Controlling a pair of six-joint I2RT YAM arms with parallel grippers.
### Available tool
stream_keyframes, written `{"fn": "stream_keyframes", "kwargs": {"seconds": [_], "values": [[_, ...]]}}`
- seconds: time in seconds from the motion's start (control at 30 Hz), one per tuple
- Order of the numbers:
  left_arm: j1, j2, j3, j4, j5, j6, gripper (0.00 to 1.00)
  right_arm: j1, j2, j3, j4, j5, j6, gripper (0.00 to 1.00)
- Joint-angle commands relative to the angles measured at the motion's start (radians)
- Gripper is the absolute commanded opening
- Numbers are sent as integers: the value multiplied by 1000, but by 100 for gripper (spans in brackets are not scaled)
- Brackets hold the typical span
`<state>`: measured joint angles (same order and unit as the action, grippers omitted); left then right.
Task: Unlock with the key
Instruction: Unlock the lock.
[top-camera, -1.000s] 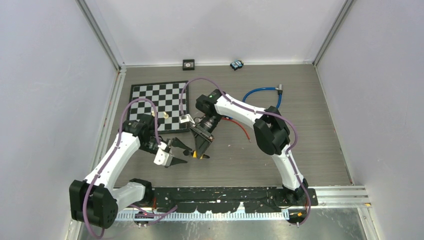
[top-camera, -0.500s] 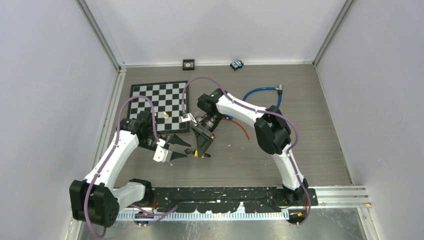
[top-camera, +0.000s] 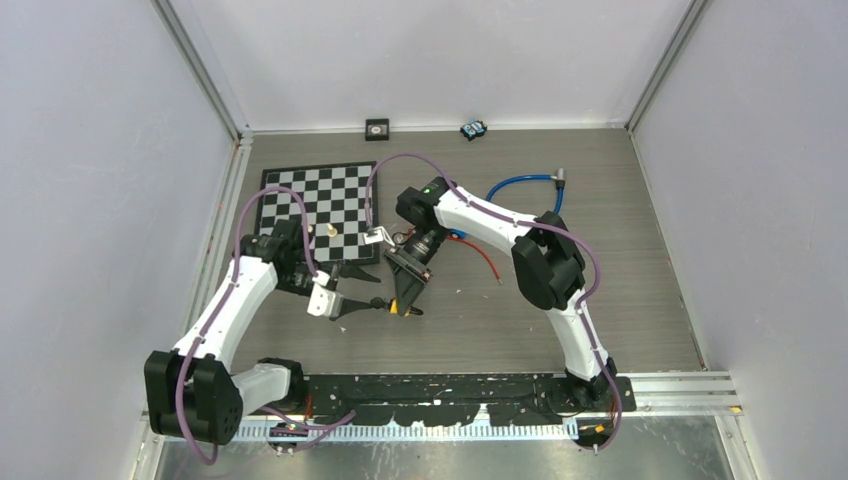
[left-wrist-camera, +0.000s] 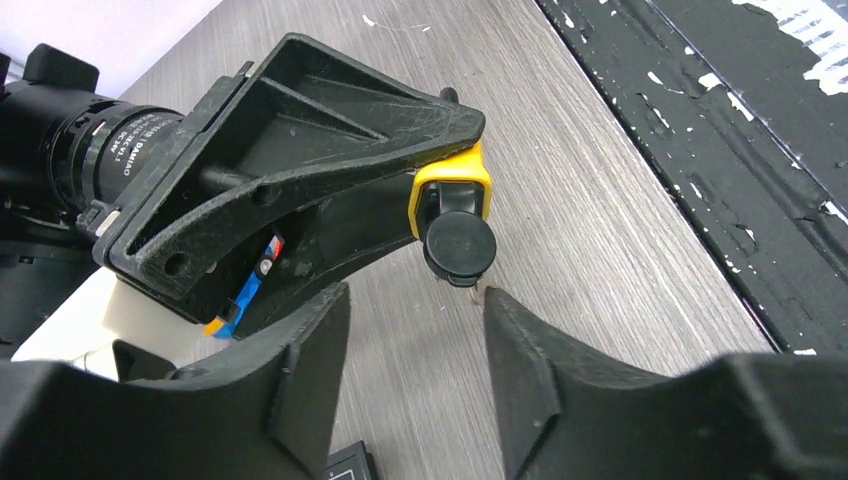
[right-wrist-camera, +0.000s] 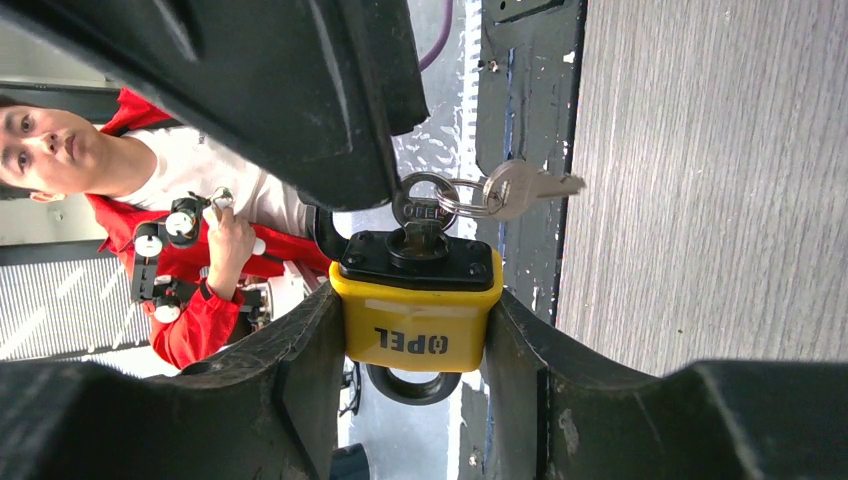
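Note:
My right gripper (right-wrist-camera: 418, 300) is shut on a yellow padlock (right-wrist-camera: 418, 325), squeezing its body from both sides with the shackle on the side away from my left gripper. A key (right-wrist-camera: 418, 240) sits in the lock's black face, and its ring carries a spare silver key (right-wrist-camera: 520, 187). In the left wrist view the padlock (left-wrist-camera: 450, 185) sticks out past the right gripper's black fingers (left-wrist-camera: 300, 130), and the key's round black head (left-wrist-camera: 458, 245) points at me. My left gripper (left-wrist-camera: 415, 300) is open, its right fingertip just short of that key head and nothing between its fingers. From above, the left gripper (top-camera: 372, 290) faces the padlock (top-camera: 398, 309).
A chessboard mat (top-camera: 320, 205) lies at the back left with a small brass piece (top-camera: 332, 229) on it. A blue hose (top-camera: 520, 185) and a red wire (top-camera: 487, 260) lie behind the right arm. A black box (top-camera: 377, 128) and a small blue object (top-camera: 473, 129) sit by the back wall.
My left gripper has moved a little toward the back wall, and its jaws have spread a little wider. The right gripper has held the padlock almost still.

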<state>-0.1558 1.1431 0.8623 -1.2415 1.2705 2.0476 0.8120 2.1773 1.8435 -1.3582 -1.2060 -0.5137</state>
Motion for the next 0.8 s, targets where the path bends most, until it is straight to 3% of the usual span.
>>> {"fn": "stream_keyframes", "kwargs": {"seconds": [0.0, 0.17, 0.33, 0.5, 0.77], "values": [[18, 12, -19, 7, 68, 250, 48, 6, -76, 10, -10, -57, -2, 0], [18, 78, -14, -70, 130, 370, 39, 9, -77, 13, -10, -62, -2, 0], [16, 202, 51, -310, 148, 639, 36, 11, -75, 16, -10, -61, 1, 0], [16, 219, 41, -284, 160, 642, 23, 10, -75, 17, -10, -61, 0, 0], [11, 219, 53, -289, 172, 643, 20, 13, -68, 26, -10, -65, 4, 0]]}}
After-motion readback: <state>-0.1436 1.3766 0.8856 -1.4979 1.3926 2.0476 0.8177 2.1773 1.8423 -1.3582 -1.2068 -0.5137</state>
